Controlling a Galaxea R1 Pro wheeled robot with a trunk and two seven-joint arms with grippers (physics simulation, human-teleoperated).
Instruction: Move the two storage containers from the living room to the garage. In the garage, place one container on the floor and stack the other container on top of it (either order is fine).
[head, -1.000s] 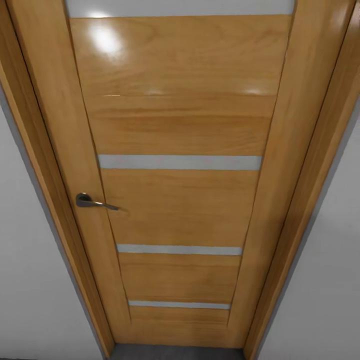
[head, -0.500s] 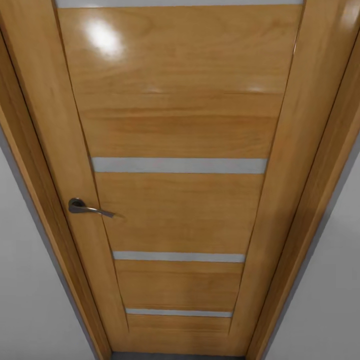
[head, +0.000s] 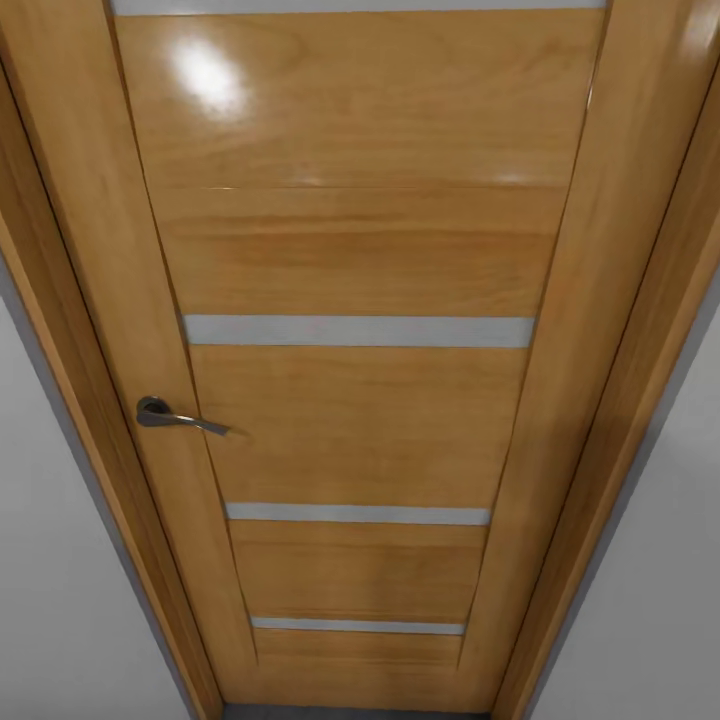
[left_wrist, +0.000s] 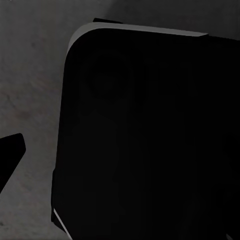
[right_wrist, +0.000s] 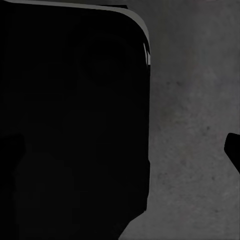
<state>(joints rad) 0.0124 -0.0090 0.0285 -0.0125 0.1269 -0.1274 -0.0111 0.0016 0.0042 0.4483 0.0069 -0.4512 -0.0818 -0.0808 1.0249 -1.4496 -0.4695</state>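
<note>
The two storage containers are out of view. A shut light-wood door with pale horizontal strips stands close in front of me in the head view, its metal lever handle at the left. The dark grey floor shows in the left wrist view beside my black base. One dark fingertip of my left gripper sits at the frame's edge, nothing held. In the right wrist view the floor lies beside the base, with a fingertip of my right gripper far out at the edge.
White walls flank the wooden door frame on both sides. A thin strip of grey floor shows under the door.
The head view has drawn a little closer to the door since one second ago, so the camera moved. Nothing differs over the last half second.
</note>
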